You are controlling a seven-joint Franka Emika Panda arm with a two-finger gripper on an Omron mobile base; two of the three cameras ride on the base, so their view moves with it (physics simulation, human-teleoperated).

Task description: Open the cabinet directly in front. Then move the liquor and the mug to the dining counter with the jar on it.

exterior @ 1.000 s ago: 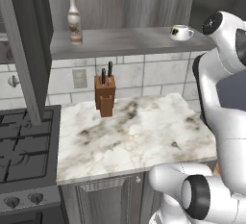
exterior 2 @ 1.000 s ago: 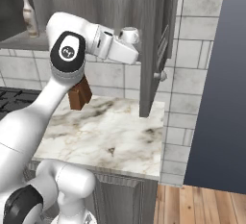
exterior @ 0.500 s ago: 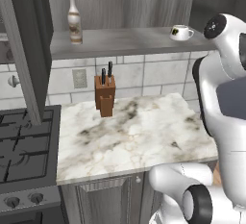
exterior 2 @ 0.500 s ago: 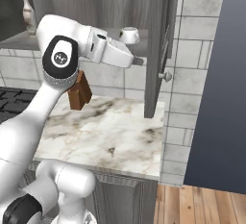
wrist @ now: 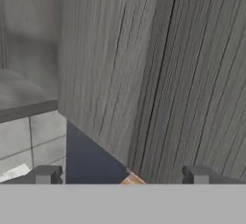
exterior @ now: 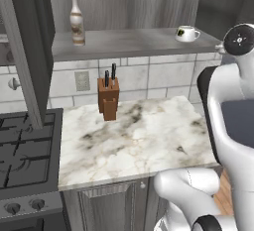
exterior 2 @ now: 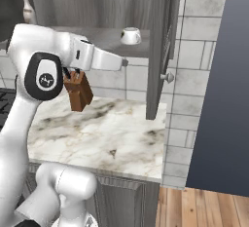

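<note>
Cabinet (exterior 2: 160, 46) stood open; gripper (wrist: 122, 176) fingers spread, empty, close before its door. Liquor (exterior: 76, 21) and mug (exterior: 187, 33) shelved, unmoved; both transfers remained.

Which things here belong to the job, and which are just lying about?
Job: cabinet, doors open; liquor and mug on its shelf; open gripper.
Lying about: knife block, stove, marble worktop.
</note>
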